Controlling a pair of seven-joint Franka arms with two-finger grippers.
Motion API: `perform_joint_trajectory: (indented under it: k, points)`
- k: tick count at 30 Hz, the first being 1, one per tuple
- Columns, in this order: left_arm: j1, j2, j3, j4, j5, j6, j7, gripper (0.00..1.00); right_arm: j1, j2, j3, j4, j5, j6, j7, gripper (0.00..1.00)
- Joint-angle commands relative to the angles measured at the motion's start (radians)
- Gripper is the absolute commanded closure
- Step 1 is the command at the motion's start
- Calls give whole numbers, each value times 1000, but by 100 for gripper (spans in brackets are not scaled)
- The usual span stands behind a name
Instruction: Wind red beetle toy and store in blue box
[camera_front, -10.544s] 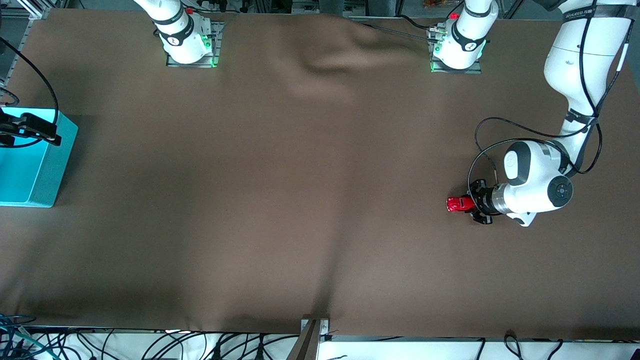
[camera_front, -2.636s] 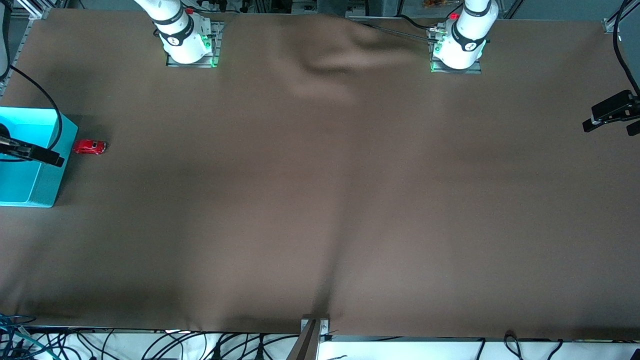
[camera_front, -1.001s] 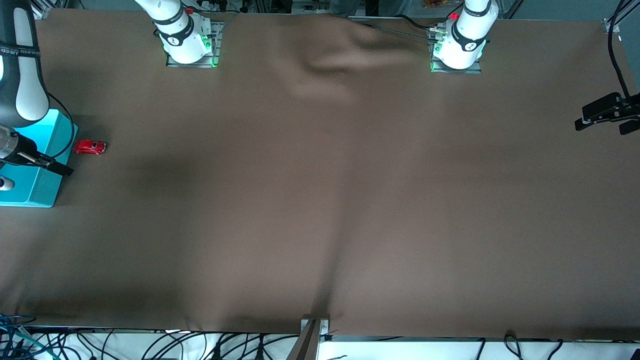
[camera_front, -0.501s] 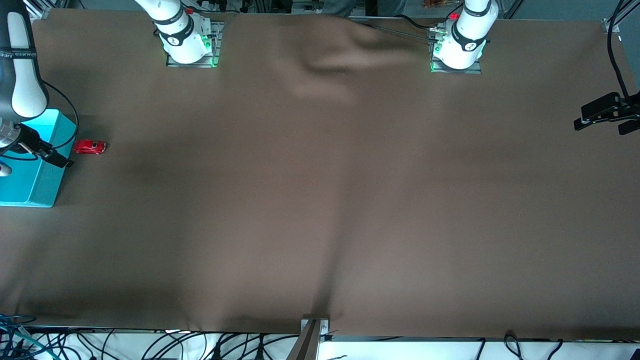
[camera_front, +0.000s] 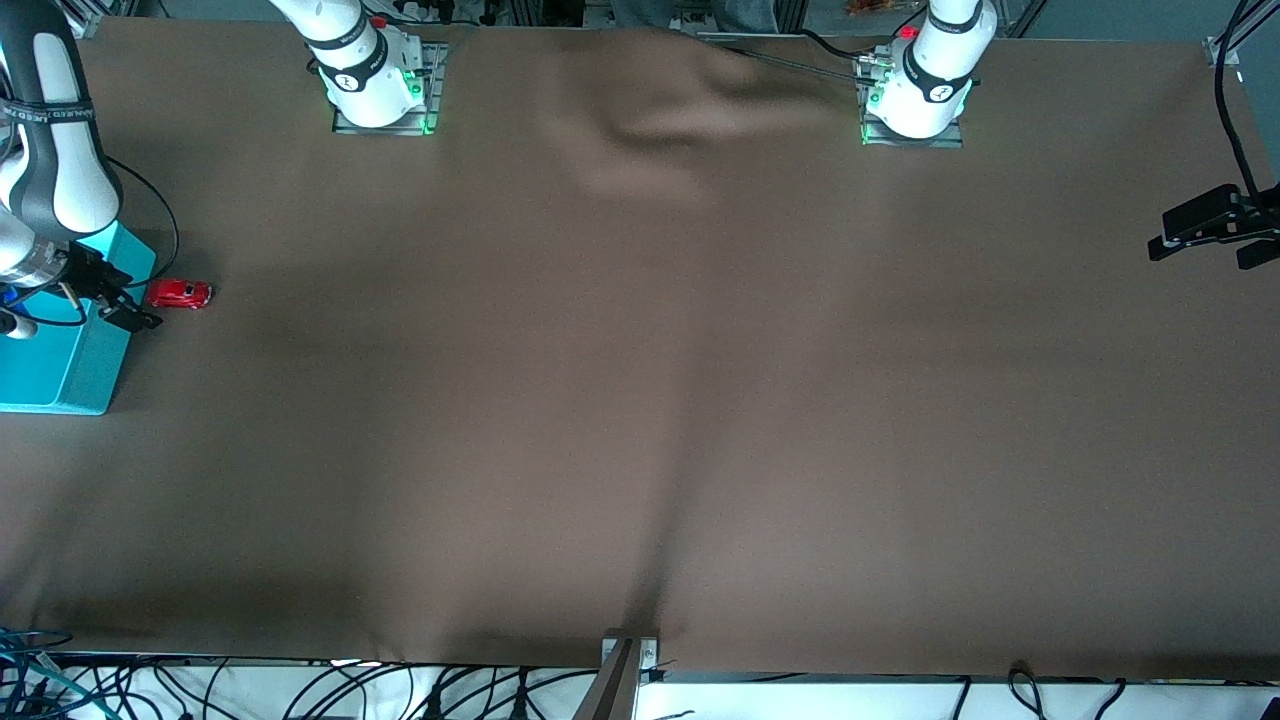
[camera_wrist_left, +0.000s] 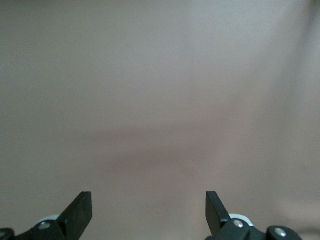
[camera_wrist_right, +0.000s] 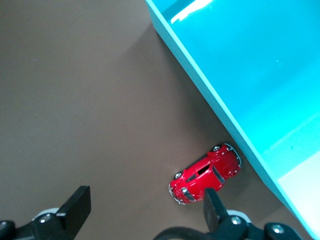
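Observation:
The red beetle toy (camera_front: 180, 293) stands on the brown cloth right beside the blue box (camera_front: 60, 370), on the box's side toward the left arm's end of the table. My right gripper (camera_front: 128, 300) hangs open and empty over the box's wall next to the toy. In the right wrist view the toy (camera_wrist_right: 207, 172) lies close to one fingertip (camera_wrist_right: 212, 202) of the open right gripper (camera_wrist_right: 145, 210), with the box (camera_wrist_right: 260, 75) alongside. My left gripper (camera_front: 1205, 240) waits open and empty over bare cloth at the left arm's end of the table, as the left wrist view (camera_wrist_left: 147, 212) shows.
The cloth has a raised wrinkle (camera_front: 660, 110) between the two arm bases. A metal bracket (camera_front: 625, 660) and loose cables (camera_front: 400, 690) line the table edge nearest the front camera.
My right arm has swung from over the box toward the toy, and its gripper now hangs by the box's wall beside the car. The toy and box have not moved.

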Motion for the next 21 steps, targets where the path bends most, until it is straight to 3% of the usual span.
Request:
perform_joint_trajectory:
  k: [1, 21]
  points:
    - [-4, -2, 3, 18, 14, -20, 19, 0, 2, -33, -17, -43, 15, 20, 65, 0]
    - [-4, -2, 3, 18, 13, -21, 17, 0, 2, -25, -98, -109, 15, 67, 156, 0]
